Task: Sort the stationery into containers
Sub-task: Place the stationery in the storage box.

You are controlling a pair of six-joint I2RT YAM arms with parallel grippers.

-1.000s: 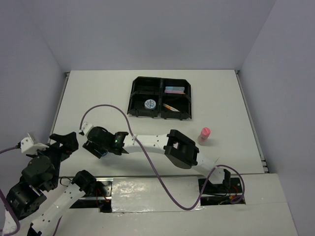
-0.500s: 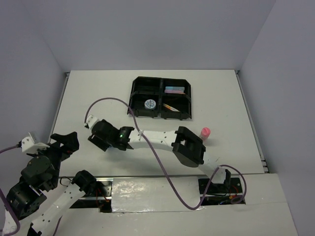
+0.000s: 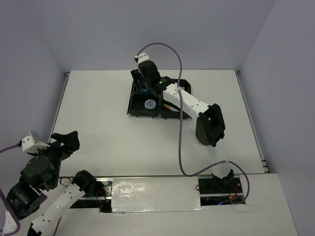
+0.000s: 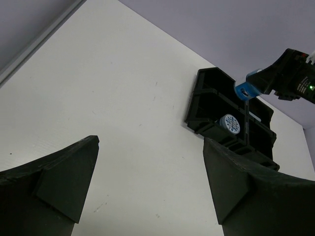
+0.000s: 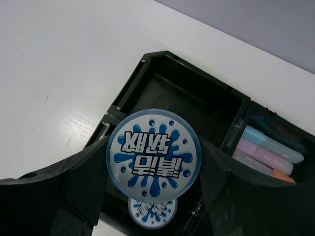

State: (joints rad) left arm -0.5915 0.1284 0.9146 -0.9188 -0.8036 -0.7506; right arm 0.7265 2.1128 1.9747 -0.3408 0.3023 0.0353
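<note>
The containers are the four compartments of a black tray [image 3: 133, 101] at the far middle of the table. My right gripper [image 3: 143, 87] hovers over its left side, shut on a round blue-and-white tape roll [image 5: 153, 155]. Straight below, a second tape roll [image 5: 152, 212] lies in the near-left compartment, also seen as the tape roll [image 3: 150, 103] from above. Pastel markers [image 5: 268, 152] lie in the far-right compartment, thin pens [image 3: 170, 106] in the near-right one. The far-left compartment [image 5: 197, 101] holds nothing. My left gripper [image 4: 150, 182] stands open over bare table, far from the tray [image 4: 204, 105].
The right arm's elbow link [image 3: 209, 126] hangs over the table right of the tray. Its purple cable [image 3: 181, 132] loops down to the base. Grey walls close in the table on three sides. The left arm [image 3: 42, 169] is folded at the near left corner.
The right arm has swung from the near left of the table up to the tray, carrying the tape roll with it. The left arm has not moved.
</note>
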